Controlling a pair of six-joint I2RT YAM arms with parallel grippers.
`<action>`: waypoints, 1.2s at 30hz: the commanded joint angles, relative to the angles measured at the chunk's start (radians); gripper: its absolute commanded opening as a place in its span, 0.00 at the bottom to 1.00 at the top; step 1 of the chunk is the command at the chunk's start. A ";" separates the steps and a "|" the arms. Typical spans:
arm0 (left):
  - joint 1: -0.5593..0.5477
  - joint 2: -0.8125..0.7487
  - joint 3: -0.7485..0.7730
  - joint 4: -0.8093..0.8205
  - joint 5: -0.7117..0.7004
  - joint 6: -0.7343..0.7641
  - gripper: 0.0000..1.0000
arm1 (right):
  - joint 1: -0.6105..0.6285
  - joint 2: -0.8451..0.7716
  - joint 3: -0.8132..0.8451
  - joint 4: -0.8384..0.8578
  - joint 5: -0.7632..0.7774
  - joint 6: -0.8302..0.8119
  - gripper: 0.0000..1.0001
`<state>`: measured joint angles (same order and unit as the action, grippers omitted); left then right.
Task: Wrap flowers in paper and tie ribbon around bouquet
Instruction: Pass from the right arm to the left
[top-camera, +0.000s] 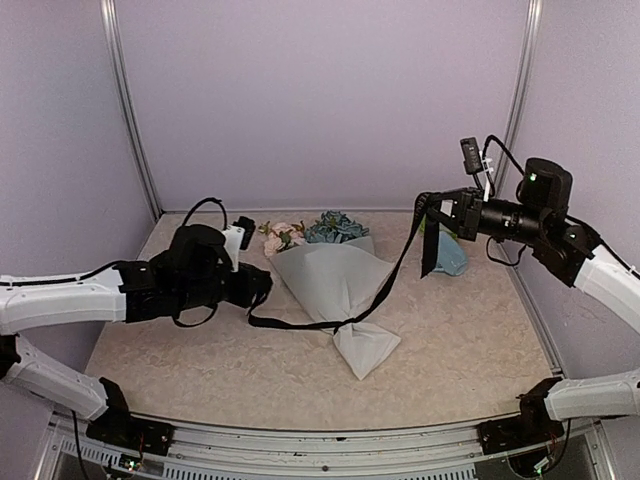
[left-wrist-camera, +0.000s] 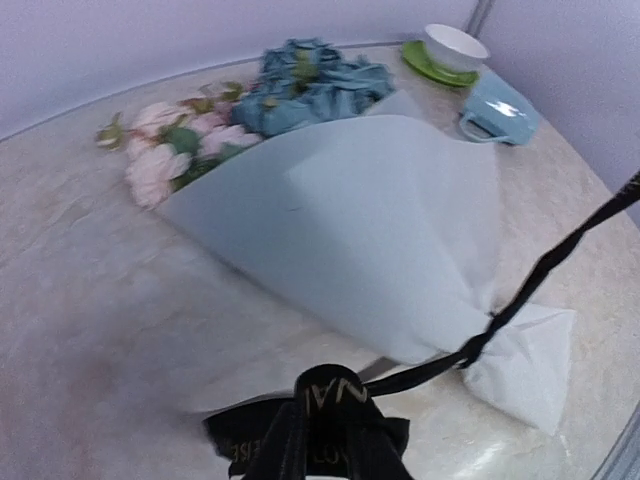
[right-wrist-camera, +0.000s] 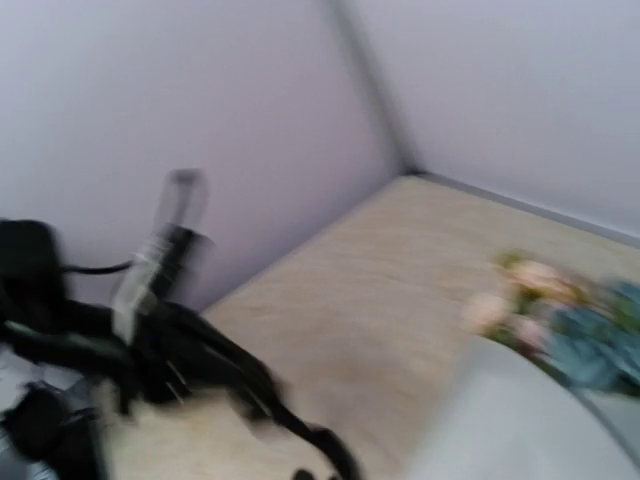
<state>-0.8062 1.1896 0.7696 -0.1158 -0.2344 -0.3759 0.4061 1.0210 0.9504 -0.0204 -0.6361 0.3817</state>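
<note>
One pincer is gripping one long narrow black satin ribbon with pale lettering (left-wrist-camera: 330, 400). The left pincer (top-camera: 262, 287) is slightly open at one end, and its fingers are lying hidden under bunched ribbon in the left wrist view. The right pincer (top-camera: 436, 205) is closed on the other end and raised above the worktop, with a loose tail hanging below it; its own camera is giving only a blurred picture, with its fingers out of frame.

The bouquet (top-camera: 335, 275) is lying on its side at the middle of the speckled beige worktop (top-camera: 470, 330). The ribbon is crossing the narrow lower part of the cone of frosted white paper (left-wrist-camera: 380, 220), pinching it in. Whether a knot is sitting there cannot be made out. The flowers, pale pink roses (left-wrist-camera: 160, 150) and a blue hydrangea head (left-wrist-camera: 315, 85), are pointing towards the back wall, their stems being covered by the paper.

Beyond the bouquet, a pale blue mug (left-wrist-camera: 500, 110) is lying tipped over, near a green saucer (left-wrist-camera: 425, 62) carrying a white cup (left-wrist-camera: 455, 45). From above, the right arm is partly blocking these.
</note>
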 joint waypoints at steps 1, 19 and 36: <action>-0.216 0.188 0.197 0.012 0.012 0.283 0.35 | 0.127 0.065 0.117 0.013 -0.001 -0.060 0.00; -0.279 0.353 0.318 0.455 0.266 0.526 0.63 | 0.384 0.289 0.361 0.130 -0.121 -0.081 0.00; -0.175 0.435 0.327 0.517 0.374 0.326 0.00 | 0.182 0.247 0.136 -0.253 0.157 -0.045 0.61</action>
<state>-1.0080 1.6192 1.0775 0.4122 0.1337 0.0025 0.6819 1.2694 1.2163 -0.0906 -0.5694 0.2996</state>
